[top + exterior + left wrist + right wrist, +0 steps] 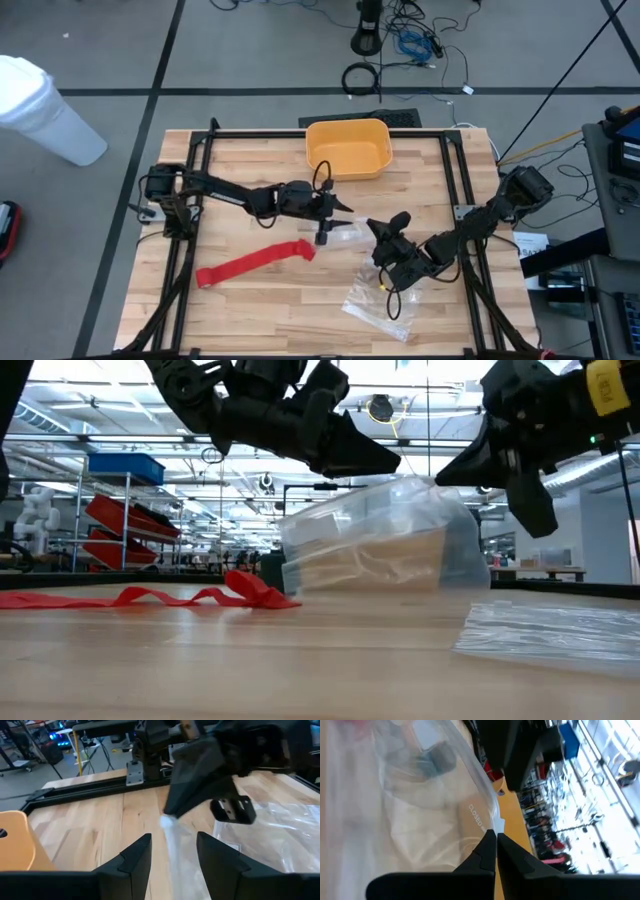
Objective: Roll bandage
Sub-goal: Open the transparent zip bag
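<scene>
The red bandage lies spread out as a flat strip on the wood at the near left, its right end rumpled in the low view. No gripper touches it. A clear plastic bag is raised at the table's middle. My right gripper is shut on the bag's top edge, and also shows in the low view. My left gripper stands open just to its left, with the bag's edge running between its fingers. My right gripper pinches the clear bag's sealed top edge, beside the printed word on it, between its two fingertips. The fingers come nearly level from the table's right. The bag hangs below them, its lower edge down near the tabletop. My left gripper: whether its fingers touch the bag's edge, I cannot tell.
A second clear bag lies flat on the near right of the table. An orange bin stands at the far middle. Black frame rails run along the table's left, right and far sides.
</scene>
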### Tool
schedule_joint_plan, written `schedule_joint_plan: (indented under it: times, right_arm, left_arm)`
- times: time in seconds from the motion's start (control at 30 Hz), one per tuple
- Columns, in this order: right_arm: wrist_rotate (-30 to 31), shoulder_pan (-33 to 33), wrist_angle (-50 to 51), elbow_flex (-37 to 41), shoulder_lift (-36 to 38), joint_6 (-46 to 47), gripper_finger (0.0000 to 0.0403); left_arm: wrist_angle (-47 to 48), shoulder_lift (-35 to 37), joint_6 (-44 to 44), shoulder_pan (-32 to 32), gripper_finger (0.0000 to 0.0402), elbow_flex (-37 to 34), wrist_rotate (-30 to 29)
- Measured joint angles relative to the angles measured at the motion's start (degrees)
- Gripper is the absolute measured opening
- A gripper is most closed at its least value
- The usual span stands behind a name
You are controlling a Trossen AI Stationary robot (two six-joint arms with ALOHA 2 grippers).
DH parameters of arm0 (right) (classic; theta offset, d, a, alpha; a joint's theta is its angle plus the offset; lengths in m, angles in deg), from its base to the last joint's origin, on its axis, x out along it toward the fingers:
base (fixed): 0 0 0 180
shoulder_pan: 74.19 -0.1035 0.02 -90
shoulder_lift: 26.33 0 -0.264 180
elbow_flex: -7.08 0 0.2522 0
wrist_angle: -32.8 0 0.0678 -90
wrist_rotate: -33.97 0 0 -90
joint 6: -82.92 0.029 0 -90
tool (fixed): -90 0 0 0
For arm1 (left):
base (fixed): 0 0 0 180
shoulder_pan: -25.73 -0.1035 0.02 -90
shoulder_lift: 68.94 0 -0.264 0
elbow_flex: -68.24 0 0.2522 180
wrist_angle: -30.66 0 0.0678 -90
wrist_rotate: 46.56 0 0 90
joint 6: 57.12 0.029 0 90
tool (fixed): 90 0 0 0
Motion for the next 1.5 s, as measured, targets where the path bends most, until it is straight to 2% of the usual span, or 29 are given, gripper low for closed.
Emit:
schedule_joint_plan:
  times: [0.33, 0.53, 0.63, 0.8, 0.9, 1.0, 1.1, 1.13, 1.23, 1.27, 1.37, 1.43, 1.5]
  right_arm:
    - [3.1, -0.4, -13.4, 0.0, -0.7, -17.4, 0.0000]
    - [3.0, -0.4, -15.0, -0.1, -0.7, -19.6, 0.0000]
    - [2.8, -0.4, -15.0, -0.1, -0.7, -19.4, 0.0000]
    - [2.6, -0.4, -15.0, -0.1, -0.7, -19.3, 0.0000]
    - [2.6, -0.4, -15.0, -0.1, -0.7, -18.7, 0.0000]
    - [2.5, -0.4, -15.0, -0.1, -0.7, -15.2, 0.0004]
    - [2.4, -0.8, -17.0, -0.1, -0.6, -6.3, 0.0014]
    - [1.1, -1.2, -17.3, -0.4, -0.4, -2.2, 0.0018]
    - [-9.9, -2.0, -17.2, -1.7, 0.8, 3.8, 0.0026]
    - [-11.9, -2.0, -16.9, -1.9, 0.8, 5.9, 0.0026]
    - [-13.6, -1.3, -12.8, -2.2, 2.4, 13.2, 0.0027]
    - [-14.4, -0.5, -7.5, -2.3, 4.9, 22.3, 0.0027]
    - [-18.8, 0.9, 0.0, -2.3, 8.3, 32.9, 0.0027]
  left_arm:
    - [0.1, 0.0, -0.6, -0.8, 0.0163, 0.0, 0.8]
    - [0.5, 0.0, -0.3, -0.8, 0.0154, 0.0, 2.1]
    - [0.6, 0.0, -0.1, -0.8, 0.0118, 0.0, 4.5]
    - [0.6, 0.0, 0.1, -0.8, 0.0017, 0.0, 4.8]
    - [0.7, 0.0, 0.7, -0.8, 0.0011, 0.0, 4.8]
    - [1.2, 0.0, 2.2, -0.8, 0.0005, 0.0, 4.7]
    - [2.0, 0.0, 3.9, -0.8, 0.0004, 0.0, 4.3]
    - [2.6, 0.0, 4.7, -0.8, 0.0003, 0.0, 3.9]
    - [5.4, 0.0, 6.8, -0.8, 0.0003, 0.0, 2.3]
    - [5.8, 0.0, 7.8, -0.8, 0.0002, 0.0, 2.2]
    - [6.7, 0.0, 11.0, -0.7, 0.0002, 0.0, 2.1]
    - [7.3, 0.0, 12.6, -0.4, 0.0001, 0.0, 2.1]
    - [8.0, 0.0, 13.9, 0.1, 0.0001, 0.0, 2.1]
